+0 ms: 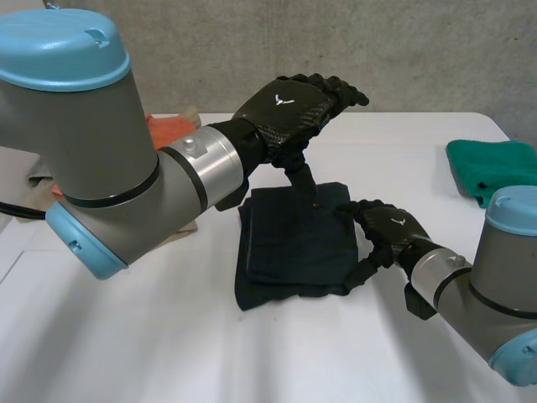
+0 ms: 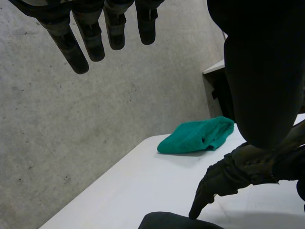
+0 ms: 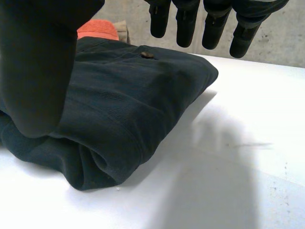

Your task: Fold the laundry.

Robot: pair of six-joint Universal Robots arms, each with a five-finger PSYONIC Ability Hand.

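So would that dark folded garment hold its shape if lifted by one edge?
Probably not: the dark folded garment shows soft rounded layers at its fold, so it would likely droop and unfold. Its matte weave looks unlikely to slip. Pushed, it should bunch, not roll.

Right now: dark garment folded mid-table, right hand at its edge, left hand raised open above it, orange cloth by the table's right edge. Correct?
One error: the cloth by the right edge of the table is green, not orange, as the head view shows. The rest stands: dark garment folded mid-table, right hand at its edge, left hand raised open above it.
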